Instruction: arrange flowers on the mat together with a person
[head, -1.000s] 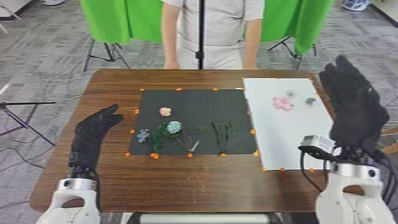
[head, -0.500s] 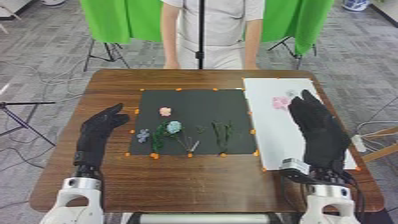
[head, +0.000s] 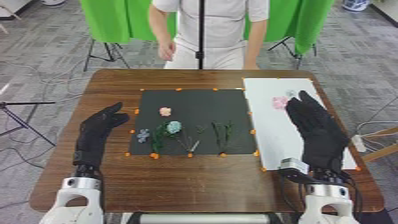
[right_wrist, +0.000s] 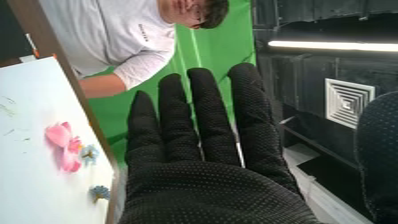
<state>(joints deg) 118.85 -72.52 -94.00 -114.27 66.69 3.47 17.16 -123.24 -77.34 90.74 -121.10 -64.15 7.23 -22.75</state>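
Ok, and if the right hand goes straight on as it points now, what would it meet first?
Likely the green cloth: the right hand points across the white mat, past the pink flowers. Its height is unclear.

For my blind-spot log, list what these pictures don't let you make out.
Head view: part of the white sheet, hidden behind the right hand.
Head view: how many green stems lie on the dark mat; too small.
Right wrist view: the rest of the white sheet, cut off by the edge.
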